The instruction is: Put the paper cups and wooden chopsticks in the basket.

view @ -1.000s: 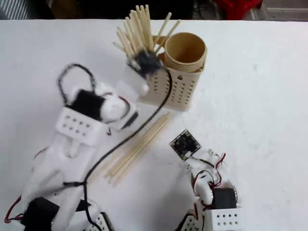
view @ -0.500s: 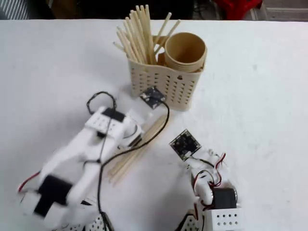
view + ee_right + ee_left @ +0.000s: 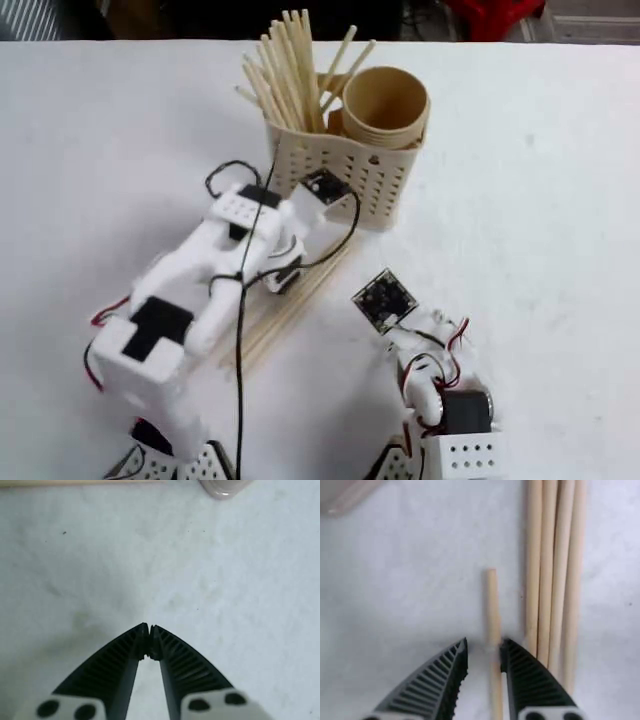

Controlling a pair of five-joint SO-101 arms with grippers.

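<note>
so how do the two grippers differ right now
The left gripper is open, straddling one chopstick on the table; the right gripper is shut over bare table. The left arm is stretched toward the basket; the right arm is folded back. Both have black ridged fingers.

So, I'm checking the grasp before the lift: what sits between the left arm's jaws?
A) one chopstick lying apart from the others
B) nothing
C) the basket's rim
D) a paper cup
A: in the left wrist view the left gripper has its jaws open on either side of a single chopstick, with the other chopsticks lying side by side next to it.
</note>
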